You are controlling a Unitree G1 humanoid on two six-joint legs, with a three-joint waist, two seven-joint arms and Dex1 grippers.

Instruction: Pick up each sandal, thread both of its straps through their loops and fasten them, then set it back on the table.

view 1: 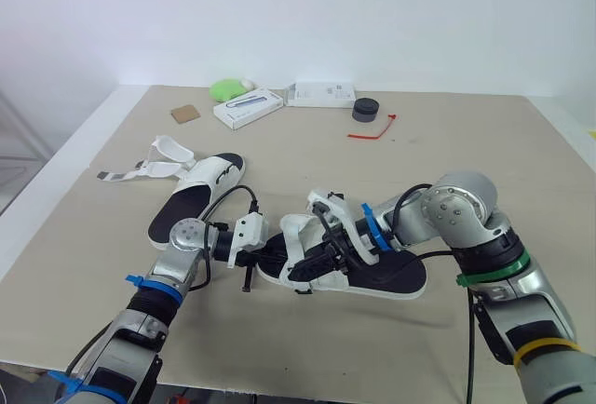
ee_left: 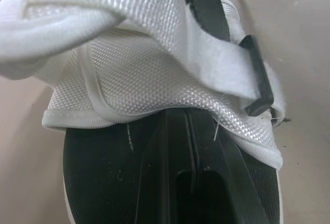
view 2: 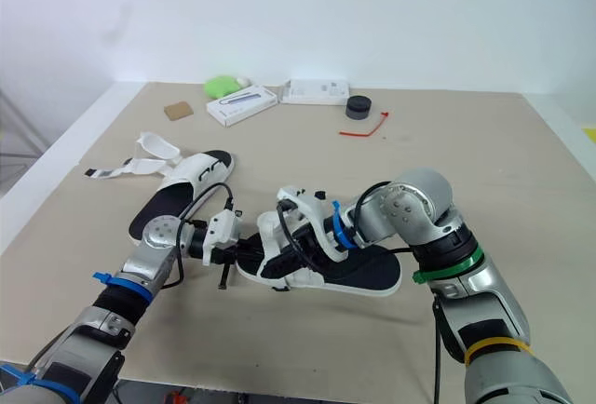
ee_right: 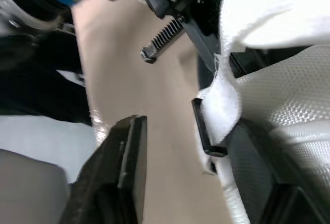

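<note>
The near sandal (view 1: 382, 276), black footbed with white mesh straps, lies in the middle of the table. My left gripper (view 1: 273, 251) reaches in from the toe end; its fingers (ee_left: 175, 162) are shut and lie on the footbed under the front strap (ee_left: 144, 74). My right gripper (view 1: 321, 257) is open at the same strap, one finger (ee_right: 121, 167) over bare table, the other on the sandal's side. The strap's black loop (ee_right: 206, 136) sits between them. The second sandal (view 1: 197, 195) lies further back on the left, its straps (view 1: 149, 169) undone and spread out.
Along the back of the table (view 1: 521, 171) sit a white box (view 1: 248, 107), a green object (view 1: 228, 88), a flat white box (view 1: 321, 95), a black round object (view 1: 365, 109), a red tie (view 1: 372, 131) and a brown square (view 1: 184, 114).
</note>
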